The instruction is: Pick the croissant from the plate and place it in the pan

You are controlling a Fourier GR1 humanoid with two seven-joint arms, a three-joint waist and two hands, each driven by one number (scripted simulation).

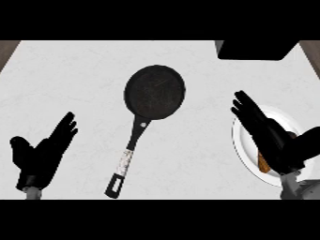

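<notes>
Nearest, lower left: left robot hand (pixel 43 152) over the pale tabletop (pixel 65 84), fingers straight and spread, thumb out to the side, holding nothing; resting well apart from the pan.

Lower right: right robot hand (pixel 277 138) lies across the white plate (pixel 244 149), fingers extended toward the far side, thumb splayed right; open, not curled round anything visible. Plate sits near the tabletop's right side, much of it hidden by the hand. Croissant (pixel 262 163) shows only as a thin orange-brown sliver on the plate, at the hand's near-left edge, under the palm; cannot tell whether hand and croissant touch.

Middle: black pan (pixel 155 92), round bowl toward the far side, long handle (pixel 126 161) running back toward the near edge, with a pale band partway along; nothing in the pan.

Far right: dark block (pixel 255 49) at the tabletop's back edge; brown strips border the tabletop at far left and far right.
</notes>
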